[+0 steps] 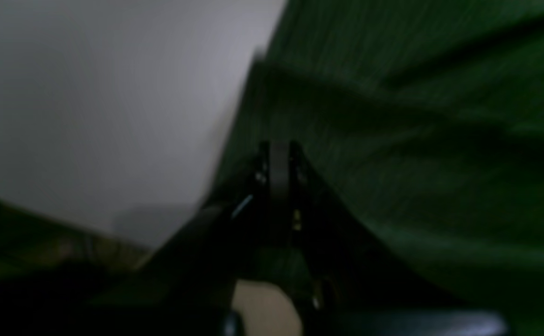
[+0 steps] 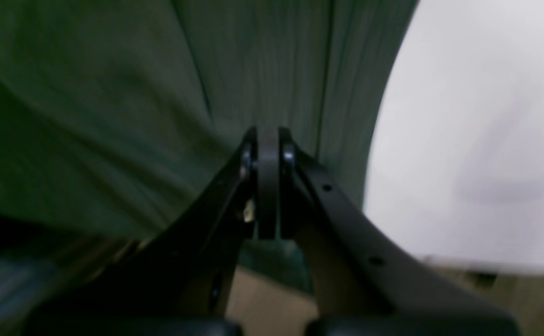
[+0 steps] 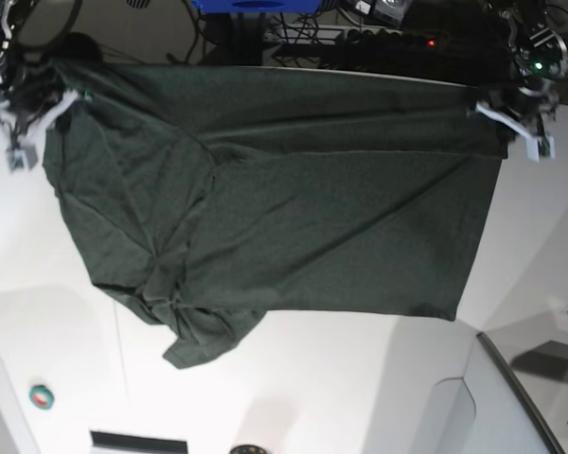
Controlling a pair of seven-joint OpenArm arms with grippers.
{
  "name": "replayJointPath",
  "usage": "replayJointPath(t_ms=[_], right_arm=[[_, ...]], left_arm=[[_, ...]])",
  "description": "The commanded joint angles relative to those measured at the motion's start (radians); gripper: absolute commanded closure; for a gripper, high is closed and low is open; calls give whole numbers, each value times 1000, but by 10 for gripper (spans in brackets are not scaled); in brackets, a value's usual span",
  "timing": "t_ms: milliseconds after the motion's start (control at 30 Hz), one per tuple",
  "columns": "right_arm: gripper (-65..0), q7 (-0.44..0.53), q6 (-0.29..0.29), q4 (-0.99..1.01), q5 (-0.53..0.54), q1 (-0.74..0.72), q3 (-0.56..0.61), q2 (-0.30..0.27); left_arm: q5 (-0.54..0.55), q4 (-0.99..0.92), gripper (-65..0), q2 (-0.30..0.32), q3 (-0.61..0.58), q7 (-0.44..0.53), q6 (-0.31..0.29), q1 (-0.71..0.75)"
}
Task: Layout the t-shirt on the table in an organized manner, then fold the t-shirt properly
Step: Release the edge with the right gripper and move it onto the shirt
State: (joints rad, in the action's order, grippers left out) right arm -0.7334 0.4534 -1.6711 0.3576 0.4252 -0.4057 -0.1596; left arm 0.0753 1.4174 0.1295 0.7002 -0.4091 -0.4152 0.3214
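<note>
Left gripper (image 1: pixel 279 151) (jaws together) against green t-shirt (image 1: pixel 416 140), white table (image 1: pixel 104 107) beside.

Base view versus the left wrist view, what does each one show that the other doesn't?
Only the base view shows the whole t-shirt stretched between both arms, with the right gripper at one end, bunched folds at the lower left, a small round teal object and the raised grey panel. Only the left wrist view shows, though blurred, the left gripper up close, jaws shut together with the cloth right at them. Both show the dark green t-shirt, the white table and the left gripper.
</note>
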Motion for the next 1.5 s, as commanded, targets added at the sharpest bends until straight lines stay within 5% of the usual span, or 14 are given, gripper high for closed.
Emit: replayJointPath(t_ms=[0, 167, 467, 667, 767, 867, 1033, 1100, 1233, 1467], right_arm=[[0, 13, 0, -45, 7, -13, -6, -13], [-35, 7, -2, -74, 7, -160, 1, -24], [-377, -70, -8, 315, 7, -650, 192, -22], [-389, -25, -12, 678, 7, -860, 377, -19], [-390, 84, -127, 820, 7, -906, 436, 5], [-390, 143, -210, 865, 7, -914, 491, 15], [-375, 173, -219, 871, 7, -915, 529, 30], [-287, 170, -219, 871, 7, -915, 532, 35], [0, 166, -219, 868, 8, -911, 526, 36], [-3, 94, -215, 698, 11, -848, 525, 32]], left_arm=[[11, 52, 0, 12, 5, -12, 6, -12], [11, 184, 0, 12, 9, -121, 6, -57], [11, 221, 0, -26, 201, -135, 0, -55], [203, 219, 0, 14, 344, -133, -41, 43], [300, 217, 0, 32, 402, -133, -66, 101], [300, 217, 0, 37, 451, -133, -75, 117], [300, 216, 0, 37, 502, -133, -77, 117], [300, 216, 0, 37, 502, -133, -77, 117], [300, 214, 0, 40, 494, -133, -77, 111], [300, 214, 0, 42, 494, -133, -77, 107]])
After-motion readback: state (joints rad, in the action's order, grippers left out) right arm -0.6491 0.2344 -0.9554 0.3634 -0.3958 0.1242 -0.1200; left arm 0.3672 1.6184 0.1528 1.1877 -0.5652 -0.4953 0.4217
